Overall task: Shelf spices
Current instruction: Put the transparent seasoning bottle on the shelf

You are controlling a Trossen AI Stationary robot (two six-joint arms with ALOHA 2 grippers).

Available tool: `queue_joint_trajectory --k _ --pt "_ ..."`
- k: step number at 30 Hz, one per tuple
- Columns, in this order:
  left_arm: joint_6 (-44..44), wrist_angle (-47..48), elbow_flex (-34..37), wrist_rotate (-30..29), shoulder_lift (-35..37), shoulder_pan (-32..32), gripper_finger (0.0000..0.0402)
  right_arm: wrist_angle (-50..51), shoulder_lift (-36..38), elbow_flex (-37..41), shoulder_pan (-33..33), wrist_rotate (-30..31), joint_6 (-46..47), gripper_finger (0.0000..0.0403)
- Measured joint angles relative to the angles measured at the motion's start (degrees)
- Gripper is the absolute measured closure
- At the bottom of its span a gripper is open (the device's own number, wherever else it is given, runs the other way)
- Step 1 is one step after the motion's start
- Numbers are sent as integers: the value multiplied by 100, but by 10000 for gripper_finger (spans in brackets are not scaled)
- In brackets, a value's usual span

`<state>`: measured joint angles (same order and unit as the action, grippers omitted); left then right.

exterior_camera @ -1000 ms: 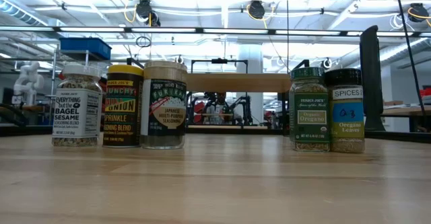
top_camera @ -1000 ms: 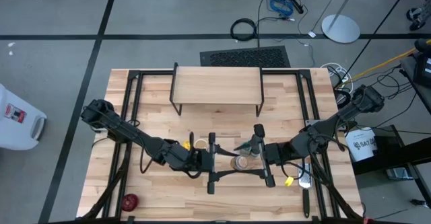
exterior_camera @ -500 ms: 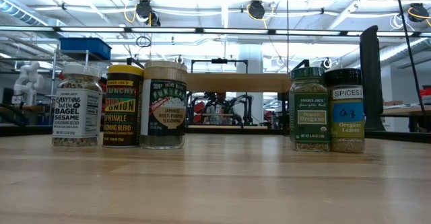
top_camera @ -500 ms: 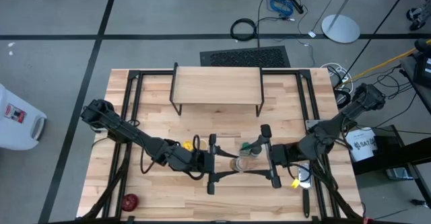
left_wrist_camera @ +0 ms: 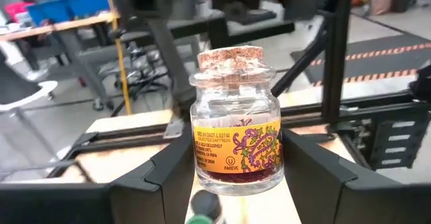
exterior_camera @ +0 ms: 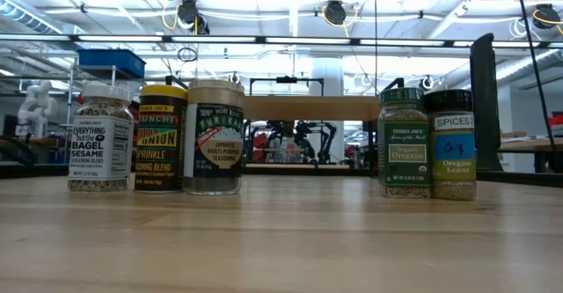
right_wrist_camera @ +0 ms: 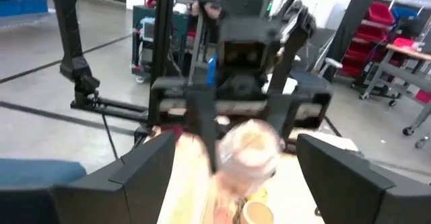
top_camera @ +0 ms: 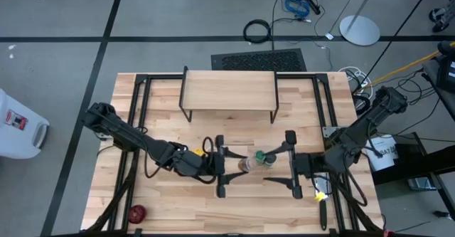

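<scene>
A clear glass jar with a cork stopper and yellow label [left_wrist_camera: 236, 126] stands upright between the fingers of my left gripper [top_camera: 238, 166], which is shut on it near the table's middle. My right gripper [top_camera: 279, 167] faces it from the right, open, with nothing between its fingers [right_wrist_camera: 145, 167]. A green-lidded jar [top_camera: 264, 156] stands just beside the cork jar [top_camera: 245, 164]. A yellow jar [top_camera: 199, 153] peeps out beside my left arm. The shelf [top_camera: 229, 91] stands at the table's far side. In the low view several spice jars [exterior_camera: 214, 136] stand in a row on wood. My left gripper pinches the cork jar's glass body [left_wrist_camera: 202, 163] between its two fingers, one on each side of the label's height. The fingers [left_wrist_camera: 172, 177] come in level from the table's left. The jar stays upright, stopper up; whether its bottom is off the table I cannot tell.
A small red round object [top_camera: 136, 213] lies near the front left corner. A flat grater with a black handle [top_camera: 321, 198] lies under my right arm. Black frame rails [top_camera: 138, 116] run along both table sides. Bare wood lies between the shelf and the grippers.
My right gripper has drawn back toward the table's right edge, away from the cork jar, staying open. My left gripper has kept its hold on the jar, roughly in place.
</scene>
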<state>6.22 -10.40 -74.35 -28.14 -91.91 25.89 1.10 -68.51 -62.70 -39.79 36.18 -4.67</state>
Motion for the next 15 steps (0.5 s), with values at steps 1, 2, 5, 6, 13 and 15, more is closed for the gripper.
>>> queue_joint_trajectory --k 1,2,5,6,13,15 --pt "-70 128 0 -57 86 0 196 89 0 0 -6 0 64 105" --pt "-141 274 0 -98 170 -4 196 154 0 0 -8 -2 110 105" --pt "-303 610 0 -117 349 -24 196 216 -4 0 -5 0 247 105" --pt "-384 748 0 -112 390 -26 196 217 -6 0 3 -1 291 105" --pt "-747 1325 0 195 466 -45 196 387 -321 0 166 -4 1010 104" --pt "-749 1326 0 330 466 -52 196 421 -401 2 269 -3 1050 103"
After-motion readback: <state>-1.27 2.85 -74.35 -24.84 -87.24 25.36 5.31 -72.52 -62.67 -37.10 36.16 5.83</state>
